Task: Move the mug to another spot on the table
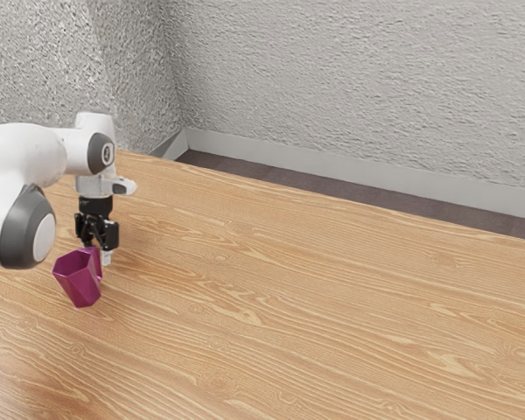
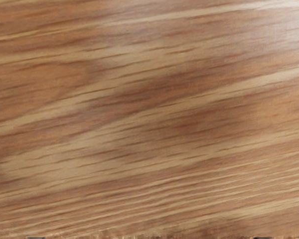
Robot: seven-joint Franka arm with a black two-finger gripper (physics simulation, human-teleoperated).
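- Magenta mug [image 1: 79,276] sits on the wooden table [image 1: 332,306], at the exterior view's left.
- End effector [image 1: 102,255] hangs just beside the mug's rim; whether wide or narrow, I cannot tell.

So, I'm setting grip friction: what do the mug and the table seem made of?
The mug looks like matte, opaque magenta plastic or ceramic: flat facets, even colour, no glints. The table looks like light-brown wood or veneer, satin-finished: long wavy grain lines, soft sheen.

Wood-grain table [image 1: 332,297], grey textured wall [image 1: 376,79] behind it, pale baseboard [image 1: 359,171], dark floor strip [image 1: 376,194]
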